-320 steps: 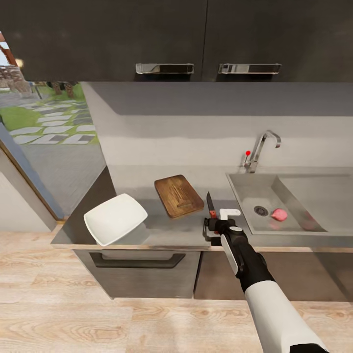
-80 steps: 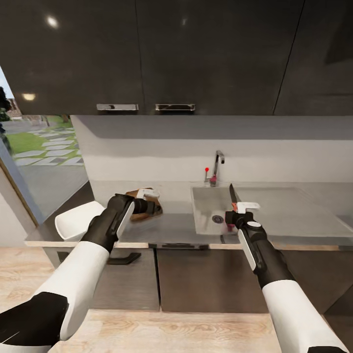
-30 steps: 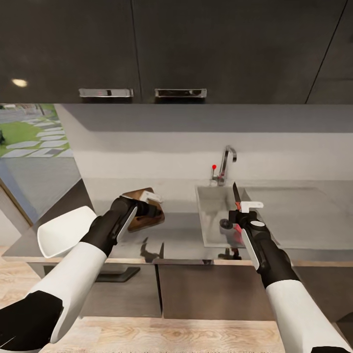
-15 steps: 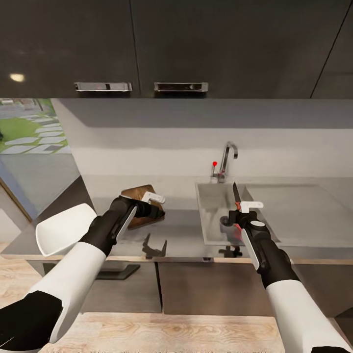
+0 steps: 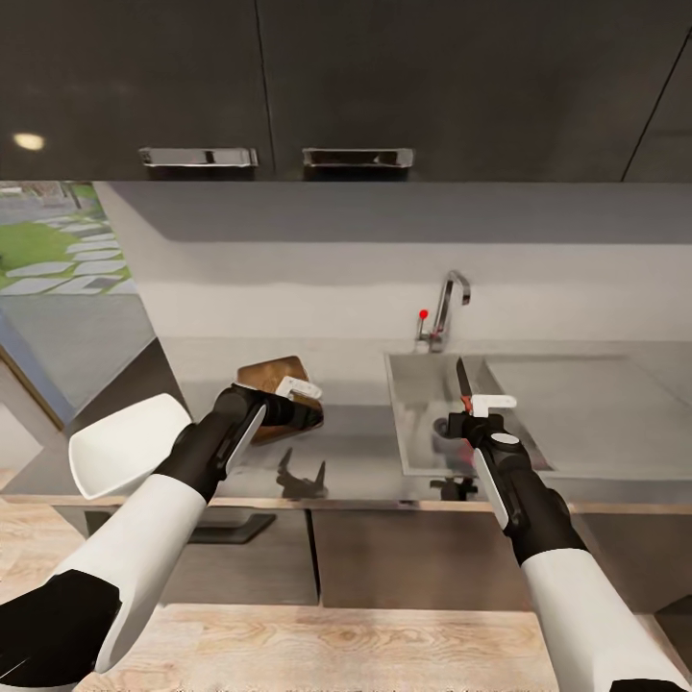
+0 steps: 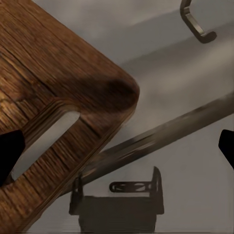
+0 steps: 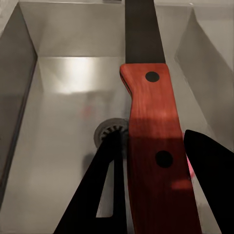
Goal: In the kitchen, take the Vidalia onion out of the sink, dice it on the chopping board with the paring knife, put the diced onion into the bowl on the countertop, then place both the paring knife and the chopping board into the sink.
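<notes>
— What's the robot holding at the kitchen worktop point(image 5: 365, 452)?

— The right pincer point(image 5: 478, 415) is pinching the paring knife point(image 5: 463, 383) by its reddish handle, dark blade pointing up and away, above the front part of the sink point(image 5: 418, 370). In the right wrist view the handle point(image 7: 153, 146), with two dark rivets, lies between the black fingers point(image 7: 214, 165), the grey basin and its round drain point(image 7: 109, 132) beneath.

— And the left arm?

— The left pincer point(image 5: 293, 402) hovers at the near end of the chopping board point(image 5: 271, 375), which lies flat on the worktop left of the sink. The left wrist view has the board's rounded corner and slot-shaped handle hole point(image 6: 46, 141) close up, the pincer's dark tips far apart at either edge, so it is spread and holds nothing.

— Where's the bowl?

— The white bowl point(image 5: 125, 444) sits tilted at the worktop's left front corner, well apart from the board.

— Anything else?

— The chrome tap point(image 5: 450, 303) with its red knob point(image 5: 423, 313) stands behind the basin; dark wall cabinets point(image 5: 346, 86) hang overhead.
</notes>
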Tool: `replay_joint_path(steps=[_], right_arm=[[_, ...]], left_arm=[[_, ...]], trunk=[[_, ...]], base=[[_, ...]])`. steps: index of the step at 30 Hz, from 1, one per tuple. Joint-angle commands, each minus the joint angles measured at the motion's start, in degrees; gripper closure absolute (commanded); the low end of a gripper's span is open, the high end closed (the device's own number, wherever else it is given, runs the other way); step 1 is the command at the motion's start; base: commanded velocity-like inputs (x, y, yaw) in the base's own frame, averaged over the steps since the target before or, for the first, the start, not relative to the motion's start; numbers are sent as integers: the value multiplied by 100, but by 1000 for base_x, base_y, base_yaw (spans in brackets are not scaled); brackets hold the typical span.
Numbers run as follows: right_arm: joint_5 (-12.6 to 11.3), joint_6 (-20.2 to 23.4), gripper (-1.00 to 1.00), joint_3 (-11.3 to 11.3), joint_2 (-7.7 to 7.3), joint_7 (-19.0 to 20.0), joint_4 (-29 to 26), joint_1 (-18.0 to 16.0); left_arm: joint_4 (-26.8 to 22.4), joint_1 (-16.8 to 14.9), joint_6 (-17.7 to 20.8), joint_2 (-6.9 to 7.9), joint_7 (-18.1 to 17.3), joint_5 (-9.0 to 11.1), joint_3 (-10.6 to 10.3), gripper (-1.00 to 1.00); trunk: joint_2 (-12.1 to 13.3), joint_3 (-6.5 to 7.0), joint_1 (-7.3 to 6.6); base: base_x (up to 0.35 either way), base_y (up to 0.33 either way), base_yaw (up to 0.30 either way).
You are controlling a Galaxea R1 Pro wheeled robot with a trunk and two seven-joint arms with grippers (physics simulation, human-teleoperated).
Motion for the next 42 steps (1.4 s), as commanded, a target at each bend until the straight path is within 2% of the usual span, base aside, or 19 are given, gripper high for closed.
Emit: replay_joint_path(steps=[1,37,42], right_arm=[[3,34,100,5,-1,-16,-8,-4],[3,34,100,5,-1,-16,-14,-4],[3,34,100,5,-1,-16,-16,-4]], left_arm=[[-2,-5,27,1,-13,-1,-1,-100],[1,-5,18,-21,-13,-1,-20,-100],[1,-5,18,-22,-13,-1,-82,-100]], trunk=[[-6,-17,1],[-6,-343,1],[-6,-388,1]], base=[[0,145,0],[29,9,0],[0,0,0]])
